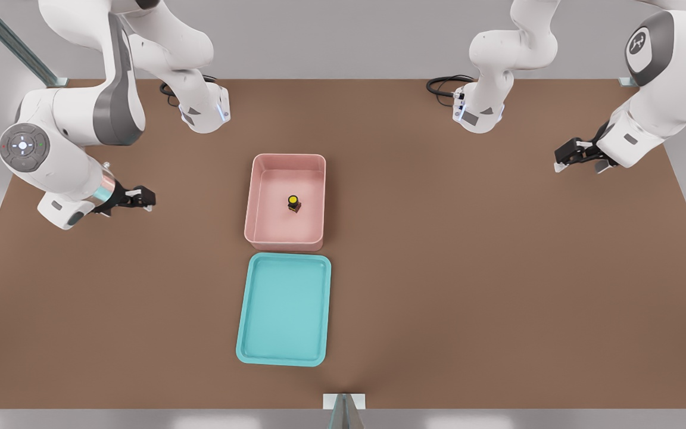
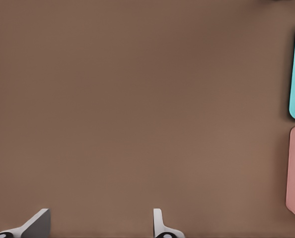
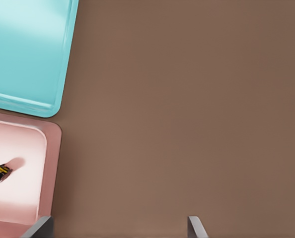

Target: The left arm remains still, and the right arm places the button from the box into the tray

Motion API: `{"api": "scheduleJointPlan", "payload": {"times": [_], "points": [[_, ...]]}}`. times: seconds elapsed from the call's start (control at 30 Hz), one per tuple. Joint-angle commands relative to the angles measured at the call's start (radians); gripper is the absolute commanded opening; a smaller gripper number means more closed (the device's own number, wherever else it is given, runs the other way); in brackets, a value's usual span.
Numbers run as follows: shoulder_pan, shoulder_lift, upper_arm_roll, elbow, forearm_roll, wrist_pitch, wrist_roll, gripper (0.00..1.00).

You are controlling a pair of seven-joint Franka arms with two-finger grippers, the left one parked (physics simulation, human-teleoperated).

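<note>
Button [image 1: 294, 203], tiny yellow-capped on a black square base, light and rigid, sits well off my spread-open gripper [image 1: 140, 198]; I'd pinch its base.

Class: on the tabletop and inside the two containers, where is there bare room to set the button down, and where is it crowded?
The shallow teal tray is bare throughout. Brown table lies open on the front view's right of both containers. The pale pink bin already holds the yellow-capped button. The working arm's black gripper hangs open on the bin's left.
</note>
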Motion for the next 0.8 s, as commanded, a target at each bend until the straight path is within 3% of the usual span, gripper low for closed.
{"api": "scheduleJointPlan", "payload": {"times": [0.0,0.07,0.13,0.23,0.33,0.47,0.77], "points": [[0.002,0.001,0.000,0.000,0.001,0.000,-0.047,1.00],[0.037,0.027,0.046,0.007,0.046,0.000,-0.005,1.00],[0.118,0.100,0.216,0.007,0.044,0.017,0.512,1.00],[0.339,0.185,0.223,-0.010,0.044,0.123,0.920,1.00],[0.370,0.165,0.247,-0.225,0.042,0.336,1.229,1.00],[0.350,0.117,0.249,-0.431,0.042,0.526,1.408,1.00],[0.359,0.251,0.250,-0.432,-0.025,0.693,1.530,1.00]]}}
